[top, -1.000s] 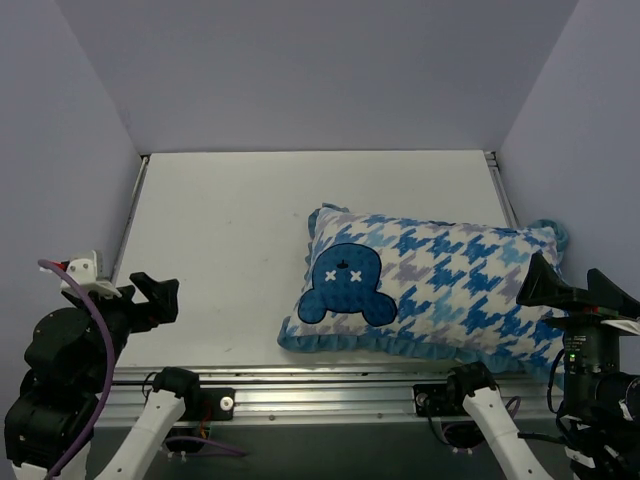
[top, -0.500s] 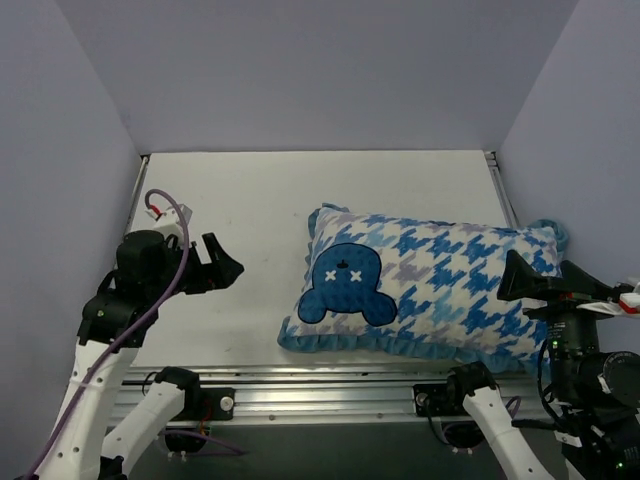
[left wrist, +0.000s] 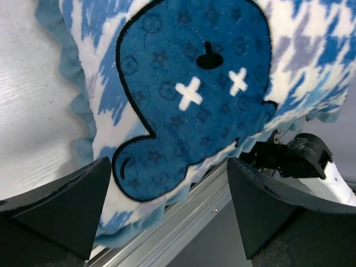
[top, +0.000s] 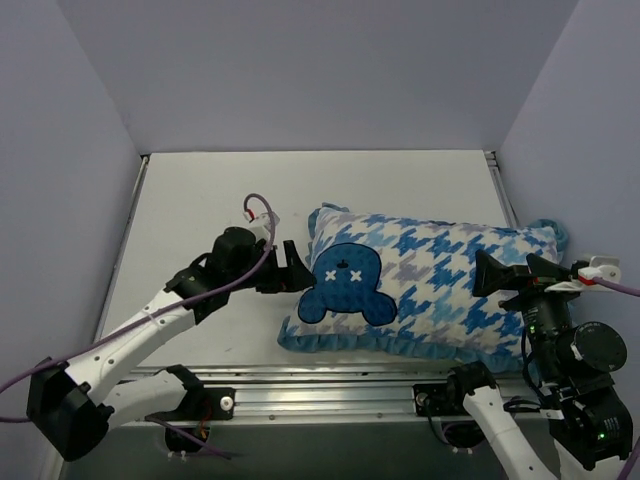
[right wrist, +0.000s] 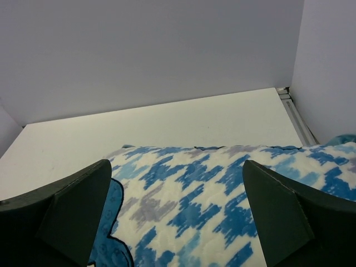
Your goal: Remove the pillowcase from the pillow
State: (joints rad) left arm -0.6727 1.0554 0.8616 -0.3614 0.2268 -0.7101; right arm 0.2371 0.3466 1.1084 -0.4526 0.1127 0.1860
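Observation:
The pillowcase (top: 440, 280), houndstooth with a dark blue blob figure (top: 345, 285) and blue ruffle trim, lies on the right half of the table and is filled out. The pillow is hidden inside it. My left gripper (top: 297, 266) is open and empty at the pillowcase's left edge, beside the blob. In the left wrist view the blob (left wrist: 189, 105) fills the space between the open fingers (left wrist: 55, 206). My right gripper (top: 512, 272) is open and empty, raised over the pillowcase's right end. The right wrist view looks down on the houndstooth fabric (right wrist: 222, 189) between its open fingers (right wrist: 289, 217).
The white table (top: 220, 200) is walled at the back and both sides. An aluminium rail (top: 320, 385) runs along the near edge, and the pillowcase's front ruffle hangs over it. A bunch of blue trim (top: 552, 230) sits at the far right corner by the wall.
My left arm has swung from the near left corner down and right to the pillowcase's left edge. My right gripper has moved left over the pillowcase's right end. The pillowcase has not moved.

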